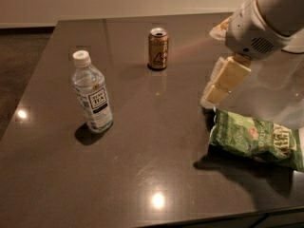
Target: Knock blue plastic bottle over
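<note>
The bottle [91,95] stands upright on the glossy dark desk [142,175], open room all round. The claw [212,96] hangs well right, by the crinkly green bag [256,139]; spread wide open.

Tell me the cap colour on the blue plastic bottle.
White cap on the blue plastic bottle, camera view. The hand hangs far right, by the green bag.

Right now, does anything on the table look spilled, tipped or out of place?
Nothing stands out. The blue plastic bottle and can stand upright; the green bag lies flat; the gripper hangs near the bag's left end.
</note>
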`<state>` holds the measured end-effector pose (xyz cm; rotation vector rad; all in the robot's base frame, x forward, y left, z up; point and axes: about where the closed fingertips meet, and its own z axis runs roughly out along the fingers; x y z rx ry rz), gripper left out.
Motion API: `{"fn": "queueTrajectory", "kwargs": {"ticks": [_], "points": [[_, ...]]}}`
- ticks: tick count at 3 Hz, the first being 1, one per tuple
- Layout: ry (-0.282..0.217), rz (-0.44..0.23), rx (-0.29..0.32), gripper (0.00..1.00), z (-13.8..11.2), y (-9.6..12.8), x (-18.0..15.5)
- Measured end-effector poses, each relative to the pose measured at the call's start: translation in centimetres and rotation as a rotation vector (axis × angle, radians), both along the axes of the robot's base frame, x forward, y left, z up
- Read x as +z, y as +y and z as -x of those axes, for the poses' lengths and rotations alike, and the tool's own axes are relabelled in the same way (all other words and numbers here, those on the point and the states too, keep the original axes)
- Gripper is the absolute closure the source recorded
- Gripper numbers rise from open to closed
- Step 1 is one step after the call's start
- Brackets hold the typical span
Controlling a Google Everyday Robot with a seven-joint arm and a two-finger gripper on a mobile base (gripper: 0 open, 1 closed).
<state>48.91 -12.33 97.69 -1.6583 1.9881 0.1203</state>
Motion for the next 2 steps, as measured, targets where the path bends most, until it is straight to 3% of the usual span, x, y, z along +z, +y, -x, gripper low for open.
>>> {"fn": "queueTrajectory", "kwargs": {"ticks": [2], "points": [[-0.029, -0.120, 0.089, 0.00, -2.8, 6.8, -1.1]]}}
